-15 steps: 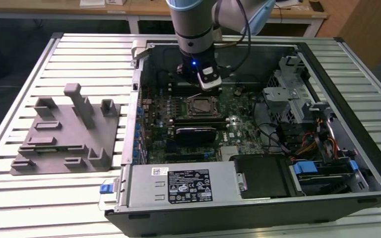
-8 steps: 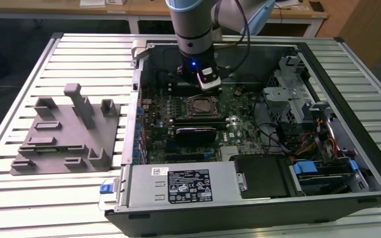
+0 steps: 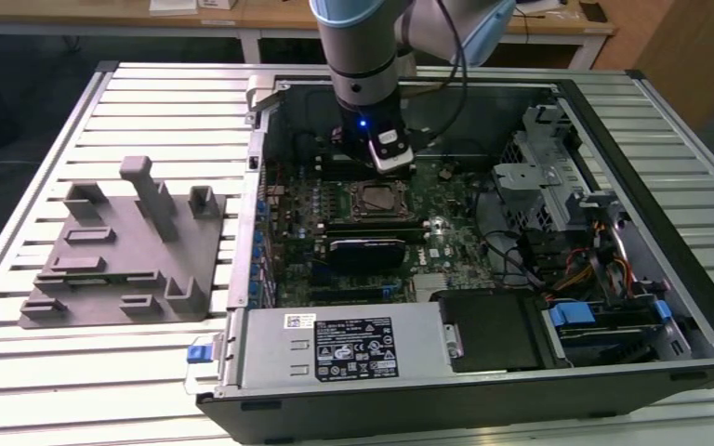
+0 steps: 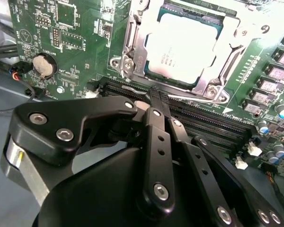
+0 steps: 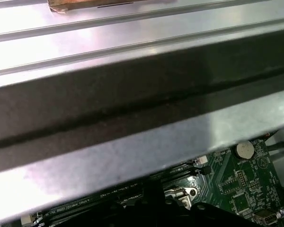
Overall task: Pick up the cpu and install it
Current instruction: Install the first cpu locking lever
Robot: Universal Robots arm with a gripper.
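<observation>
CPU (image 4: pixel 182 47) is already seated in the socket (image 4: pixel 132 56): in the second wrist view it sits upper centre, pale metal top, lying flat inside the steel retention frame. In the exterior view the same socket (image 3: pixel 374 198) is mid-frame on the motherboard (image 3: pixel 444 209), inside the open PC case (image 3: pixel 692 307).

Step in hand, my read: the pick and the drop-in are done and the claw is empty. The install looks to be at the seat/lock stage. Can't tell whether the frame is latched down; the lever isn't clear enough to call.

Next move would call for care around the socket: any contact on the chip should be straight down and light, since the frame edges and the RAM slots (image 4: pixel 213 120) are just beside it. A sideways nudge risks the pins underneath.

Claw (image 4: pixel 157 97): fingers drawn together, tips touching or very nearly so, nothing between them. In the second wrist view the tips sit just below the socket's lower edge, over the RAM slots, not on the chip. Can't tell whether they touch the board. In the exterior view the claw (image 3: pixel 389 160) hangs just above the socket, toward the top of the frame.

Grey fixture (image 3: pixel 122 255) sits on the slatted surface (image 3: pixel 34 390) at frame left, well apart from the arm.
</observation>
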